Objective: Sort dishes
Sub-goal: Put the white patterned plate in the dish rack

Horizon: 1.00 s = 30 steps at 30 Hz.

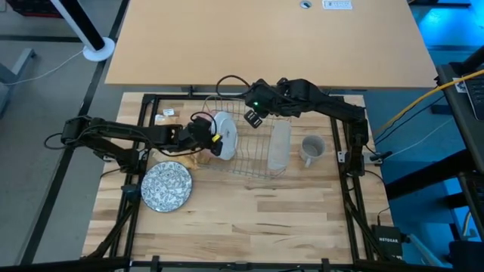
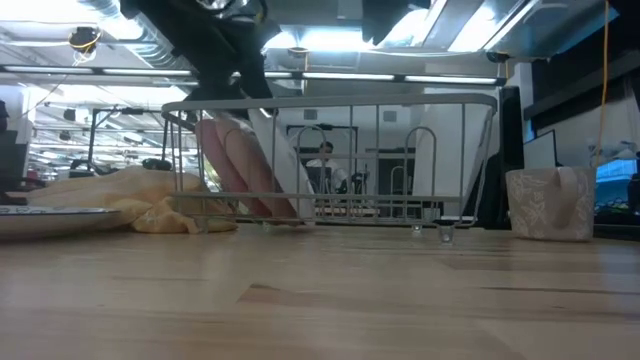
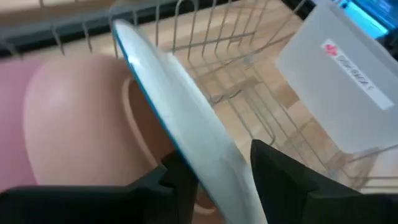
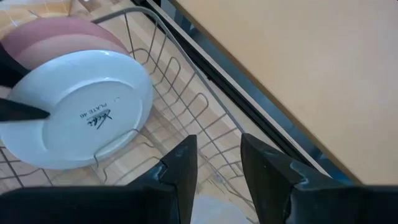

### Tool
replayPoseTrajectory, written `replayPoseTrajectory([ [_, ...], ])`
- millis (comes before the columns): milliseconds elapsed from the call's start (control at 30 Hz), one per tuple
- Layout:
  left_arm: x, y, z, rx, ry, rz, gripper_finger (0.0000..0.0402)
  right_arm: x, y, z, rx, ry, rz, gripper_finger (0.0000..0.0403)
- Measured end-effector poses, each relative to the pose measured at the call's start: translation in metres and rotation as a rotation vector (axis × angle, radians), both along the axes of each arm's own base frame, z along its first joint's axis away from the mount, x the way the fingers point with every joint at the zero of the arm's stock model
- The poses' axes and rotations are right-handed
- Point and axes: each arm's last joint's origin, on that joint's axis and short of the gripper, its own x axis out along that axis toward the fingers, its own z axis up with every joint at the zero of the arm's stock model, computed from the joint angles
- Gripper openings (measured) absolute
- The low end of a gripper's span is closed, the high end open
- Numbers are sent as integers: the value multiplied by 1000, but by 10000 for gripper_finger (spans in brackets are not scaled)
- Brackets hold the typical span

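Left gripper (image 3: 221, 168) astride white plate's (image 4: 74, 112) rim, fingers parted, not clamped. Plate upright in rack (image 1: 261, 151) against pink bowls (image 3: 74, 118). Right gripper (image 4: 217, 165) parted, empty, above rack. Patterned plate (image 1: 166, 187) and mug (image 1: 311, 148) on table.

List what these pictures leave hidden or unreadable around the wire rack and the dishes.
- Patterned face of the white-backed round plate: faces away in the right wrist view; the left wrist view shows only its rim.
- Number of round pink dishes: they overlap behind that plate in the silver wire rack.
- Whether the left gripper touches the plate's rim: the high view is too small.
- Small grey mug's handle: unclear in the low view.
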Motion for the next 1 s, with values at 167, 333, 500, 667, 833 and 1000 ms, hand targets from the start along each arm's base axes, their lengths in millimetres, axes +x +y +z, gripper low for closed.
replayPoseTrajectory([
  [167, -10, 6, 15, 64, -17, -24, 131, -1, 0, -1, 2, 15, 0, 128],
  [333, -24, 14, 27, 106, -11, -16, 131, -1, 0, -1, 2, 16, 0, 128],
  [500, -42, 22, 31, 123, 66, 1, 131, -2, 4, -1, 18, 29, 17, 128],
  [667, -57, 24, 42, 199, 97, -39, 130, 2, 29, -1, 17, 23, 91, 128],
  [833, -73, 12, 59, 200, 18, -265, 130, 8, 74, 1, -12, -2, 261, 128],
  [1000, -92, -16, 64, -41, -57, -553, 130, 7, 119, 3, -22, -18, 404, 128],
])
